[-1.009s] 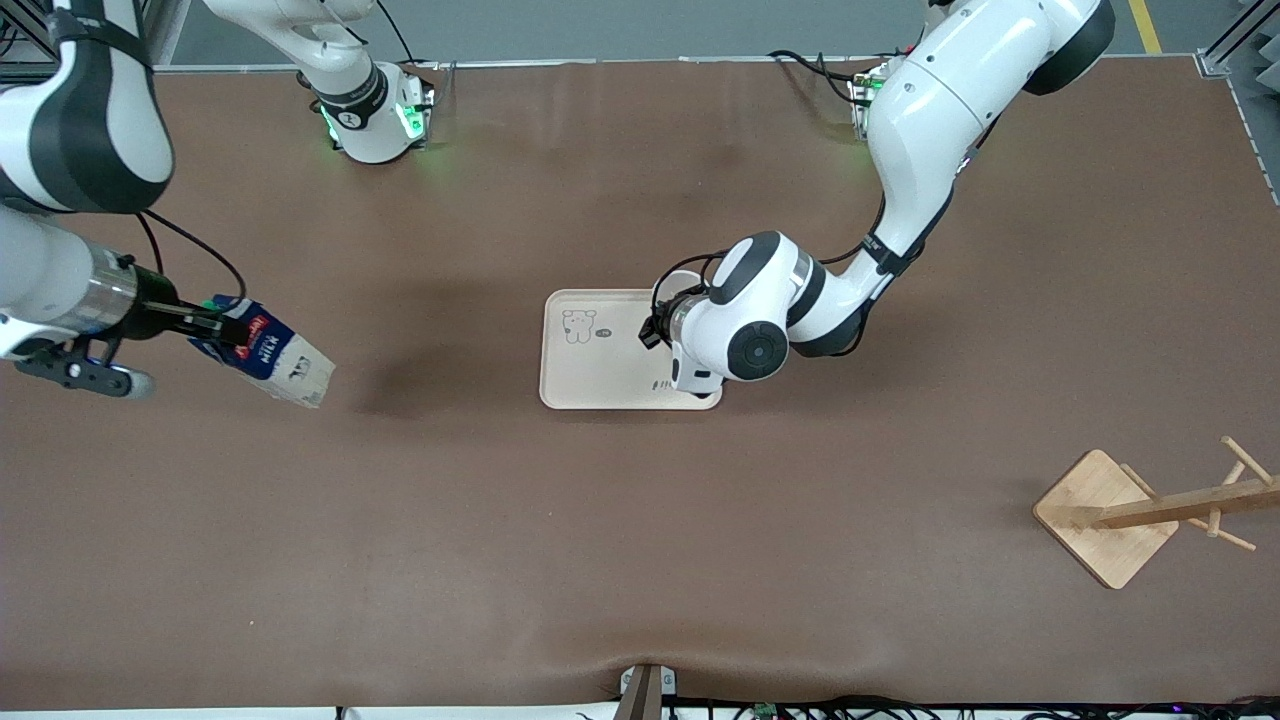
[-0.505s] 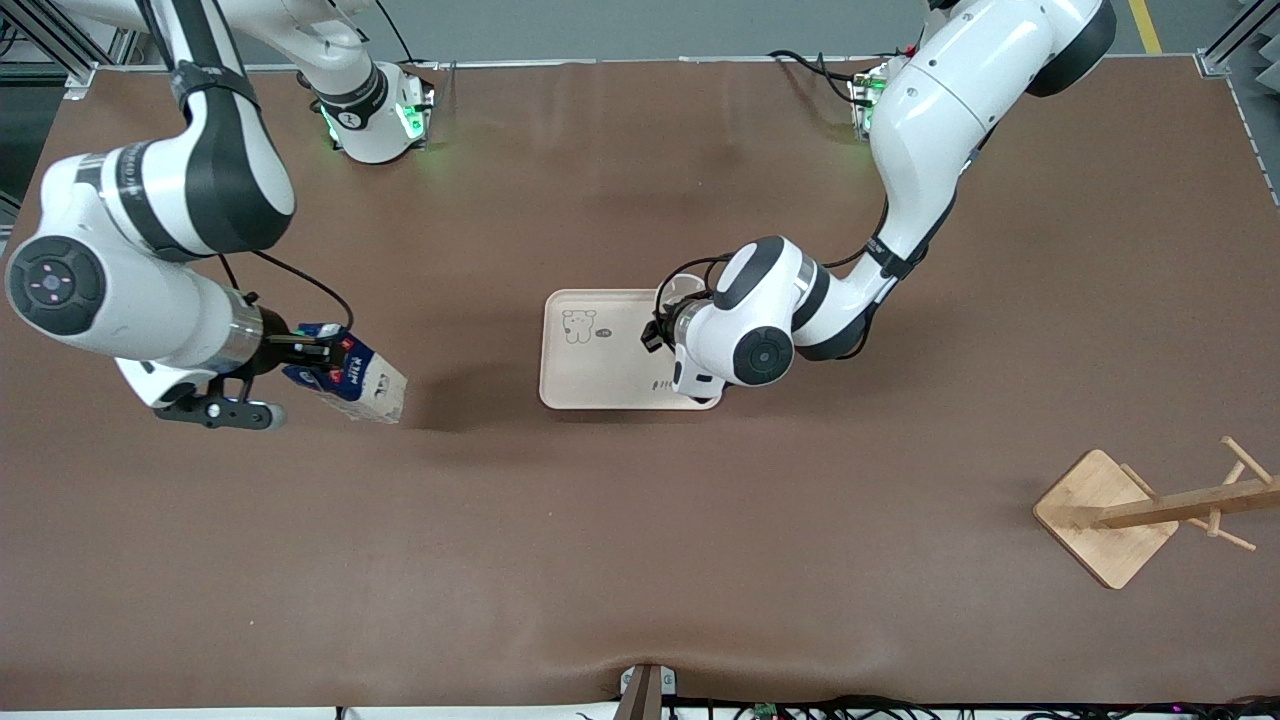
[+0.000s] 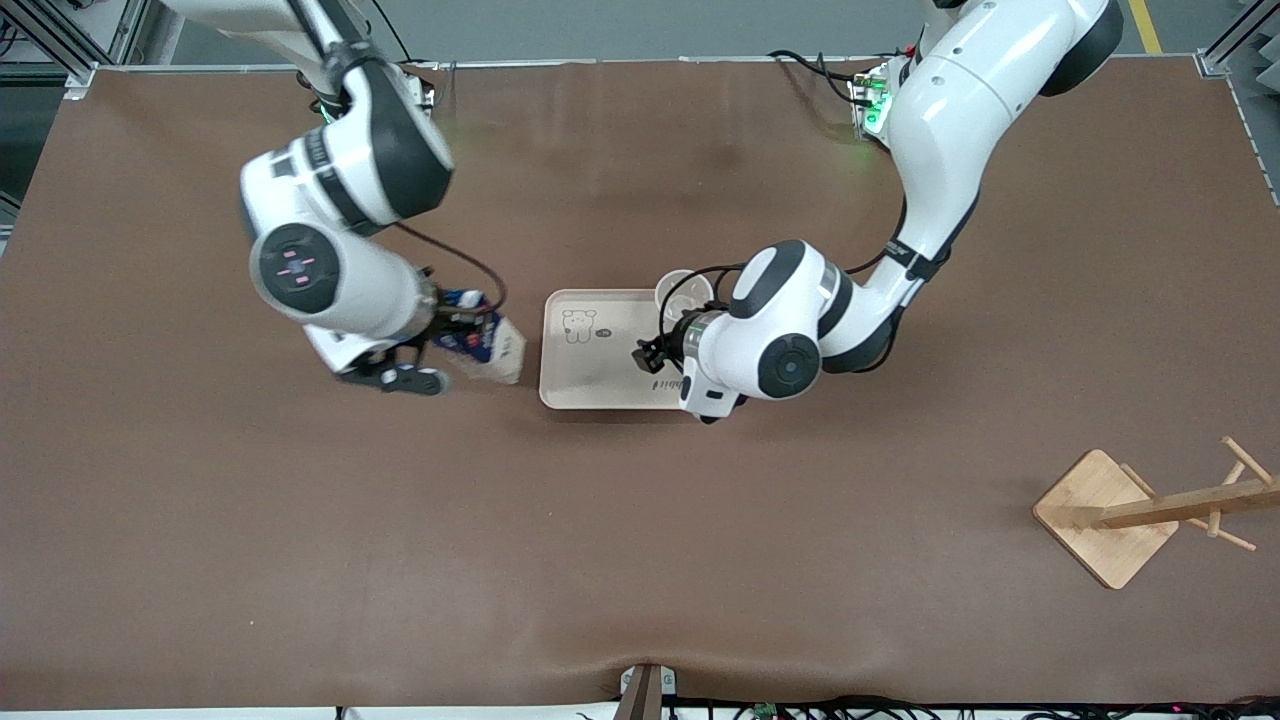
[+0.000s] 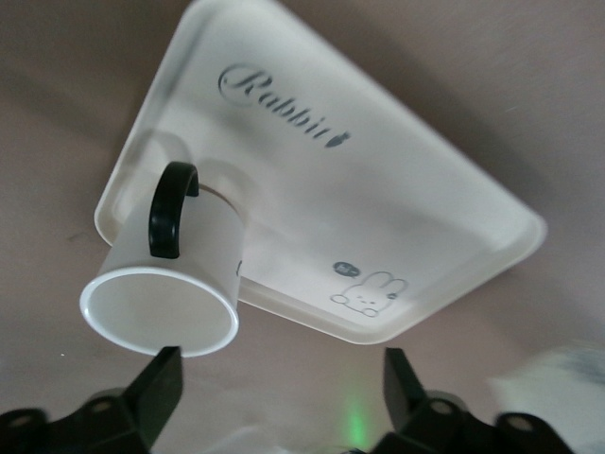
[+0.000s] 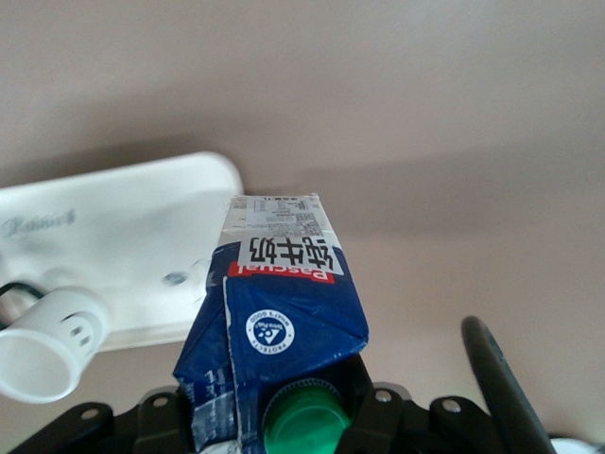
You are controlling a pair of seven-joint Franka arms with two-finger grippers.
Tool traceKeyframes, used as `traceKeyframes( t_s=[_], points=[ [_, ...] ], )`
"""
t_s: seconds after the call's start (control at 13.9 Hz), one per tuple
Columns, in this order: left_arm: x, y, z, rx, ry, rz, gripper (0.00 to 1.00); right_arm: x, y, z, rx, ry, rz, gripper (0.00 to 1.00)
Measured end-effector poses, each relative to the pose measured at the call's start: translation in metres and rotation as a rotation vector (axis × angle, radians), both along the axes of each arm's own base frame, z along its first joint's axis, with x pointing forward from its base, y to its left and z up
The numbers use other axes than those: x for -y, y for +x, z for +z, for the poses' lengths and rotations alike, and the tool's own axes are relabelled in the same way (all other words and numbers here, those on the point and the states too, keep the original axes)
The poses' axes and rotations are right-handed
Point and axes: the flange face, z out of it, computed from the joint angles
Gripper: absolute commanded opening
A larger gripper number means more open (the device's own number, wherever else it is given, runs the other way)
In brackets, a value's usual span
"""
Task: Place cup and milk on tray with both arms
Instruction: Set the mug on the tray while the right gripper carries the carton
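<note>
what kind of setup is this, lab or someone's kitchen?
Probably a robotics lab bench: two Franka arms bolted to a brown-covered table, aluminium framing at its corner, and only props, namely tray, cup, milk and wooden rack.

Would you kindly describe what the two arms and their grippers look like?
Both arms, left arm and right arm, are glossy white jointed tubes with black joint bands, round dark end caps and thin black cables. Their bases glow green. The left gripper and right gripper are black, with bolted fingers.
</note>
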Motion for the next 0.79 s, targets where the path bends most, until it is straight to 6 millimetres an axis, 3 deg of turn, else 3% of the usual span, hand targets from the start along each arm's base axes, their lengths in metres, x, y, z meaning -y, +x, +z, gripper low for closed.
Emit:
traceKeyframes(
  t_s=[0.14, 0.29, 0.5, 0.65, 0.79],
  points=[
    [-0.025, 0.024, 0.036, 0.055, -0.033, -0.004, 1.0, -0.037, -0.014, -0.009, 0.008, 0.016, 0.018, 0.23],
    [-0.063, 0.048, 0.082, 0.203, -0.026, -0.071, 1.0, -0.061, -0.022, -0.026, 0.013, 0.014, 0.043, 0.23],
    [-0.115, 0.063, 0.151, 0.393, 0.084, -0.136, 1.0, -0.076, -0.026, -0.044, 0.018, 0.004, 0.067, 0.29],
    [-0.143, 0.07, 0.177, 0.464, 0.12, -0.152, 1.0, -0.081, -0.028, -0.05, 0.031, -0.025, 0.094, 0.33],
    [-0.185, 0.082, 0.193, 0.52, 0.147, -0.192, 1.0, -0.089, -0.033, -0.054, 0.042, -0.033, 0.115, 0.36]
  ],
)
